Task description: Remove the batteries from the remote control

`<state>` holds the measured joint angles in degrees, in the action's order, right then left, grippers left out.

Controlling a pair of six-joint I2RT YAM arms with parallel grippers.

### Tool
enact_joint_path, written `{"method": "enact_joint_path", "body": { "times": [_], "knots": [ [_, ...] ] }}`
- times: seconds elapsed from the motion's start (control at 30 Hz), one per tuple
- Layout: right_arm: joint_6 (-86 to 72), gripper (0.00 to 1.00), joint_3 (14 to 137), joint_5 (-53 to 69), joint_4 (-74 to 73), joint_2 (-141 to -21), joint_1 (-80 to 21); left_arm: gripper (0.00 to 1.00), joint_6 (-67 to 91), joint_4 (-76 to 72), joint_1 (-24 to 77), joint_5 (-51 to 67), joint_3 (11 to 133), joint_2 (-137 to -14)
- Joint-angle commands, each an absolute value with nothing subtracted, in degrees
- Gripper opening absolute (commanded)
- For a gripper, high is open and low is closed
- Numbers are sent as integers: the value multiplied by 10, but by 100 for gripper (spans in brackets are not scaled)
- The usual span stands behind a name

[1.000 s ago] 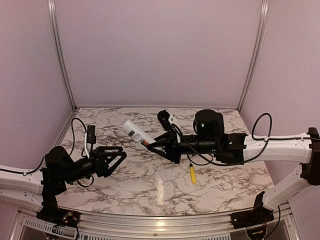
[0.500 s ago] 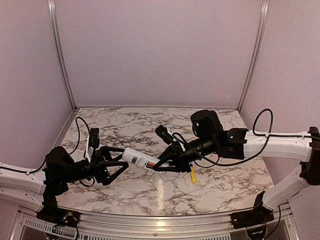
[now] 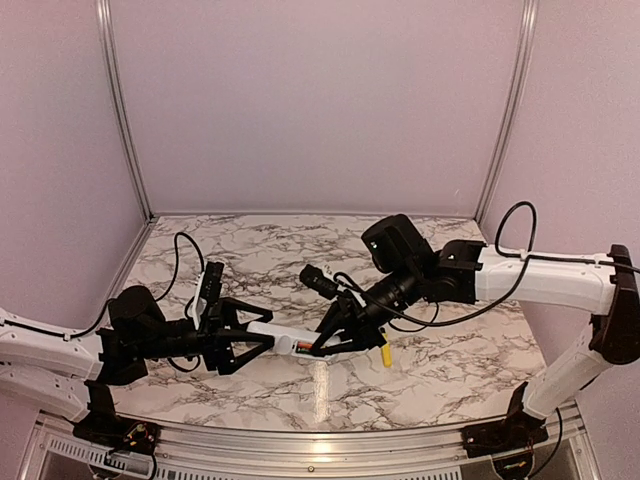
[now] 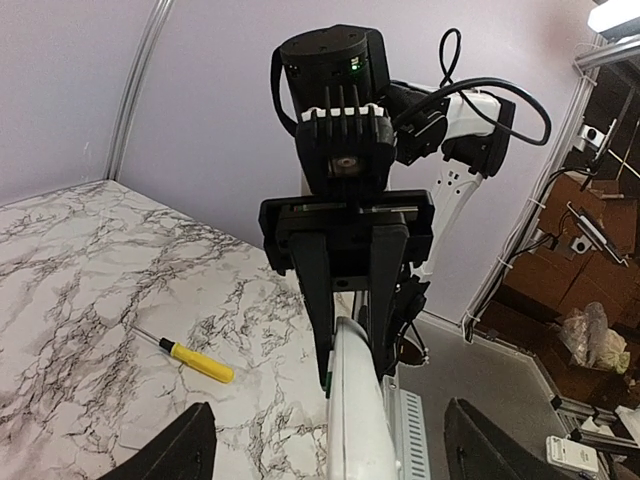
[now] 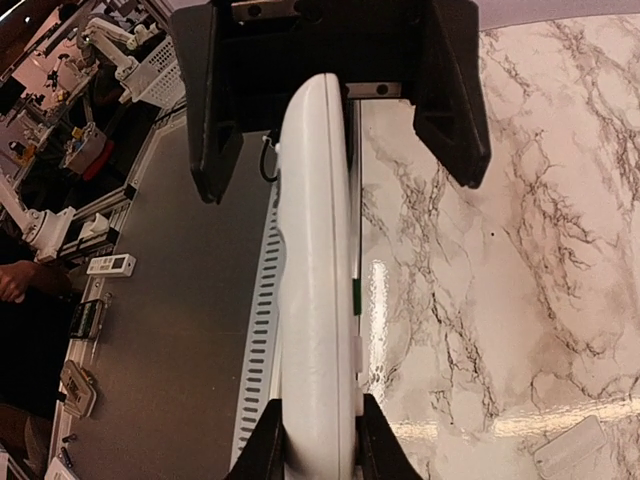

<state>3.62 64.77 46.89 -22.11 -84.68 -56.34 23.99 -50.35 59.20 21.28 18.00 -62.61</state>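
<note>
Setup: two arms meeting over the front middle of the marble table (image 3: 450,372), wrists pointed at one another.
Remote (image 3: 285,338): white, held up off the table top, long axis running left to right between the two claws, roughly level. The right wrist view shows it edge-on.
Right claw (image 3: 322,346): closed tight on the right-hand end of the remote, one finger pressed to each broad face. This grip alone carries the remote.
Left claw (image 3: 262,336): jaws wide, one finger on each side of the remote's free left end. In the right wrist view there is a clear gap between each finger and the white casing, so no contact.
Left fingers (image 4: 190,448): only the tips show at the bottom corners of the left wrist view, well apart, with the remote rising between them towards the right claw.
Battery, orange-red (image 3: 300,346): shows as a small coloured spot in the remote's body, just beside the right fingers. Too small to tell how it sits.
Battery, dark: cannot make it out in any view.
Green mark: a short green strip on the remote's edge, seen from the right wrist; cannot tell what it is.
Screwdriver (image 3: 385,352): yellow handle, lying flat on the table just right of the right claw, partly under the right arm, touched by neither claw.
Cables: black leads loop from both wrists, clear of the remote.
</note>
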Motion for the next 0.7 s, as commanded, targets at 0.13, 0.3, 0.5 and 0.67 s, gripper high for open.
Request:
{"method": "enact_joint_path", "body": {
  "times": [0.13, 0.3, 0.5, 0.67],
  "knots": [
    [94, 0, 730, 492, -333, -887, -561, 79, 183, -382, 593, 242, 232, -600],
    [116, 0, 774, 484, -389, -902, -561, 82, 187, -381, 593, 261, 237, -621],
    [138, 0, 816, 469, -440, -923, -561, 78, 186, -367, 593, 276, 256, -654],
    [151, 0, 826, 469, -459, -940, -561, 69, 189, -368, 593, 283, 260, -664]
  ]
}}
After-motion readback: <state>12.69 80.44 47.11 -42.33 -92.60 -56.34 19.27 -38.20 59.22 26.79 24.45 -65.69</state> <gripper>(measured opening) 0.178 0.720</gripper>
